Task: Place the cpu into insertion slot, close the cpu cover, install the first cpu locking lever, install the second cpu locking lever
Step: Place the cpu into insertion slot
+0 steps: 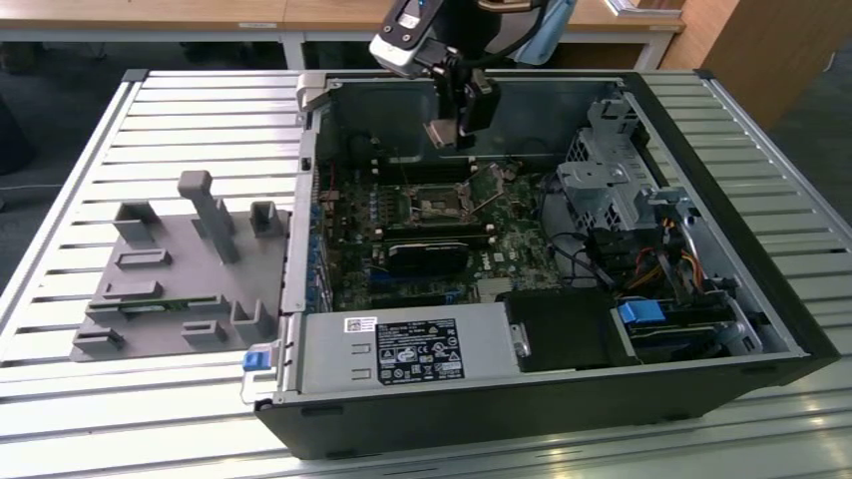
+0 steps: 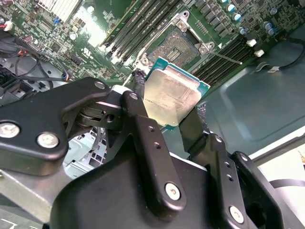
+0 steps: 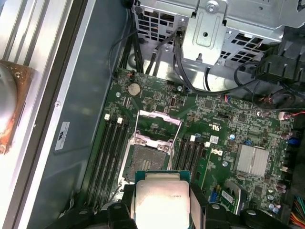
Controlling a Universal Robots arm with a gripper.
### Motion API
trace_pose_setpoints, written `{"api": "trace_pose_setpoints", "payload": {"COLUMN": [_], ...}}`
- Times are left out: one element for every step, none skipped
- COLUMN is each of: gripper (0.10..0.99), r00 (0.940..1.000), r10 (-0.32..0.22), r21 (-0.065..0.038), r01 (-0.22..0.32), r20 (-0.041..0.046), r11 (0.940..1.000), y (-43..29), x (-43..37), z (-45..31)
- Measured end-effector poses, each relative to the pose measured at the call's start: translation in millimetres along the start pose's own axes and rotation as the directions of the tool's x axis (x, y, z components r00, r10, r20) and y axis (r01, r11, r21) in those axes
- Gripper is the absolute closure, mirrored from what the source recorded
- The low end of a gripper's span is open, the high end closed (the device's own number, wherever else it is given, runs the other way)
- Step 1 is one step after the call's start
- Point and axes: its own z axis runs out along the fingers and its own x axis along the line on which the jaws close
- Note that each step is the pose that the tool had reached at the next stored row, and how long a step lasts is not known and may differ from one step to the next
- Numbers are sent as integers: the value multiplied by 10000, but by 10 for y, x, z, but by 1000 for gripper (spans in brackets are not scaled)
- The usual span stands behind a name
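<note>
Pinching cpu (image 2: 174, 90), end effector (image 2: 167, 106) near insertion slot (image 3: 145, 162), cpu cover (image 3: 160, 117) raised

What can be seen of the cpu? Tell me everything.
The cpu is a flat square chip: dull silvery metal face, green board edge round it. The gripper holds it by two opposite edges, in the air inside the computer case, above the motherboard, near the uncovered insertion slot. Nothing else touches it.

cpu (image 2: 172, 98) above insertion slot (image 2: 177, 45)
</note>
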Motion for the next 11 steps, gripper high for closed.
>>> {"api": "trace_pose_setpoints", "payload": {"gripper": [545, 545, 545, 545, 545, 545, 545, 545, 545, 545, 545], "r00": [10000, 9999, 9998, 9996, 9993, 9989, 9982, 9972, 9958, 9940, 9919], "r10": [60, 131, 200, 277, 368, 473, 593, 744, 911, 1089, 1267], "r21": [0, 0, -2, -3, -5, -6, -8, -11, -14, -17, -21], "r01": [-60, -131, -200, -277, -368, -473, -593, -744, -911, -1089, -1267], "r20": [5, 12, 16, 24, 32, 41, 53, 66, 82, 97, 111], "r11": [10000, 9999, 9998, 9996, 9993, 9989, 9982, 9972, 9958, 9940, 9919], "y": [0, 0, -1, -1, -1, -1, -1, -2, -2, -3, -3], "x": [0, 0, 0, 0, 0, 0, 0, 0, 0, 0, 0], "z": [2, 4, 7, 8, 10, 13, 16, 20, 24, 29, 36]}}
